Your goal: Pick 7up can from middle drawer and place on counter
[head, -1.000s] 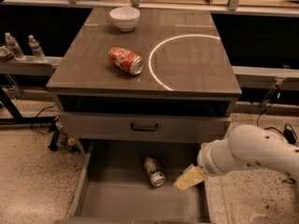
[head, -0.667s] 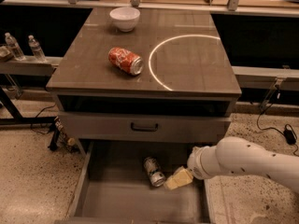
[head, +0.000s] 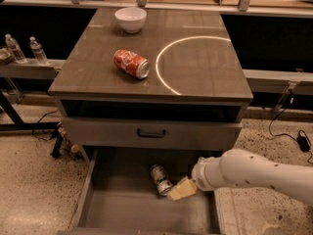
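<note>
7up can (head: 160, 179) lies on its side in the open middle drawer (head: 122, 209), reachable from above. Robot hand (head: 182, 188) sits low just right of it, probably lining up the grasp; open or closed, can't tell.

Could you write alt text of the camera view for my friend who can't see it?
The gripper of a white robot arm hangs low in the open middle drawer, close beside a 7up can lying on the drawer floor. Above, the counter holds a red-orange can on its side, a white bowl and a thin white circle line.
</note>
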### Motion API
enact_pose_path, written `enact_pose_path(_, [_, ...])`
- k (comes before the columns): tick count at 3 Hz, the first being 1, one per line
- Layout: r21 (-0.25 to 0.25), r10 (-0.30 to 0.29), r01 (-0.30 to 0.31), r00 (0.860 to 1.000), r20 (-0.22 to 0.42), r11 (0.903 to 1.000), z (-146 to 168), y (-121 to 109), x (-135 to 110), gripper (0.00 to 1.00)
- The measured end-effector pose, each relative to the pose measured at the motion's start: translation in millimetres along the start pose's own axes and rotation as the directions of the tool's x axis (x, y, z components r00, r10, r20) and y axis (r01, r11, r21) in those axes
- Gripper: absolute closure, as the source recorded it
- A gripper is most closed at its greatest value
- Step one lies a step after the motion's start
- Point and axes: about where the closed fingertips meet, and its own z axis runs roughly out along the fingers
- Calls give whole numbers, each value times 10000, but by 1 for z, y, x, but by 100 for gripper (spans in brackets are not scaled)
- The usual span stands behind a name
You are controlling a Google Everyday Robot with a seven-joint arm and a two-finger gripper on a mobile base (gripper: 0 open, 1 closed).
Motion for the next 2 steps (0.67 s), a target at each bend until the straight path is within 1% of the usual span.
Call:
enact_pose_path(1, [-63, 506, -507, 9986, -117, 9987, 53, 18, 19, 0])
enact_pose_path(2, [185, 925, -926, 9957, 81, 9955, 111, 27, 27, 0])
